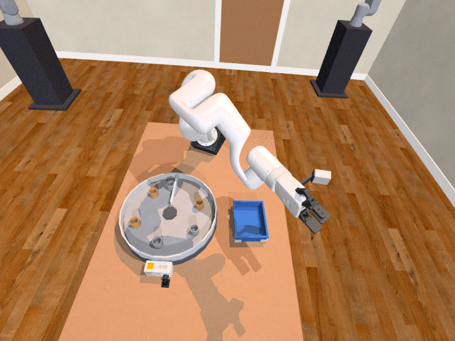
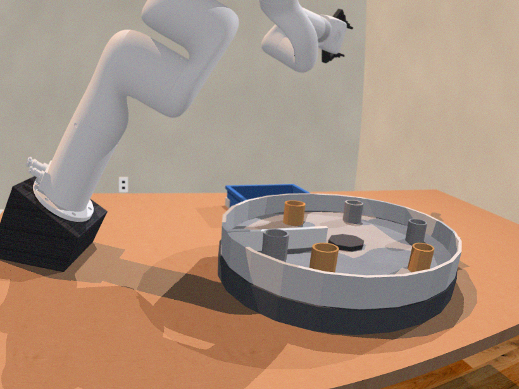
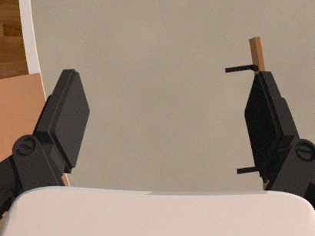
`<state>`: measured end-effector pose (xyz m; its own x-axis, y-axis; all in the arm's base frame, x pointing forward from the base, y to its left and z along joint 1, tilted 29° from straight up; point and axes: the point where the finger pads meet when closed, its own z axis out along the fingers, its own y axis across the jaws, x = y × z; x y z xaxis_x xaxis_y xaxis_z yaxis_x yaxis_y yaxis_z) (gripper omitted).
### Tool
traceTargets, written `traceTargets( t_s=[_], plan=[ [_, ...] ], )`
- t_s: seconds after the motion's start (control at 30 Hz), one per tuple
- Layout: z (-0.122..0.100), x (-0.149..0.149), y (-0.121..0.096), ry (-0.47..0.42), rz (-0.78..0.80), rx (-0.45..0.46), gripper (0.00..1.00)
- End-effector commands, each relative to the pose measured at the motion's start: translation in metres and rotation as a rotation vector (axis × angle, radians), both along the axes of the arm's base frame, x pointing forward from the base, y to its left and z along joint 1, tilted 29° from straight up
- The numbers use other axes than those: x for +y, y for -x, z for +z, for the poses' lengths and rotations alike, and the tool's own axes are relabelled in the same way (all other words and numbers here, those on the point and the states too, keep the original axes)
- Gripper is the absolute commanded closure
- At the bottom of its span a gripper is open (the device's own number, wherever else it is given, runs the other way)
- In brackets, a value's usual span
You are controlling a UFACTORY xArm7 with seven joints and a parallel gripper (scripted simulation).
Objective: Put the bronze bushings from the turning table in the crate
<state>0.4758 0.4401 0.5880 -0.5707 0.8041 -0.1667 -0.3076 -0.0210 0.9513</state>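
My gripper (image 1: 320,224) (image 2: 346,41) (image 3: 167,90) is open and empty, raised high to the right of the blue crate (image 1: 252,238) (image 2: 240,195). The crate looks empty. On the round grey turning table (image 1: 178,229) (image 2: 346,291) stand three bronze bushings: one on the crate side (image 1: 199,204) (image 2: 294,214), another bronze bushing (image 1: 153,193) (image 2: 324,259) towards the back, and a third bronze bushing (image 1: 135,224) (image 2: 420,258) at the left. Three steel bushings (image 1: 169,183) (image 1: 193,230) (image 1: 157,242) also stand on it. The wrist view shows no bushing.
A pale upright vane (image 1: 173,194) (image 2: 305,238) reaches from the turning table's rim towards its dark hub (image 1: 169,212) (image 2: 346,241), beside the rearmost steel bushing. A white box (image 1: 158,268) with a black part sits at the turning table's front. The raised rim surrounds the bushings.
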Motion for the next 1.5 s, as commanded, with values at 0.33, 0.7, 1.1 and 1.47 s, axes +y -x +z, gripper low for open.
traceTargets(
  t_s=[0.33,0.7,1.1,1.47],
  plan=[
    [-0.012,-0.016,-0.016,0.028,-0.079,0.05,0.0],
    [-0.04,-0.076,-0.05,0.067,-0.268,0.168,0.0],
    [-0.04,-0.076,-0.05,0.067,-0.268,0.168,0.0],
    [-0.055,-0.151,-0.067,0.057,-0.469,0.274,0.0]
  ],
)
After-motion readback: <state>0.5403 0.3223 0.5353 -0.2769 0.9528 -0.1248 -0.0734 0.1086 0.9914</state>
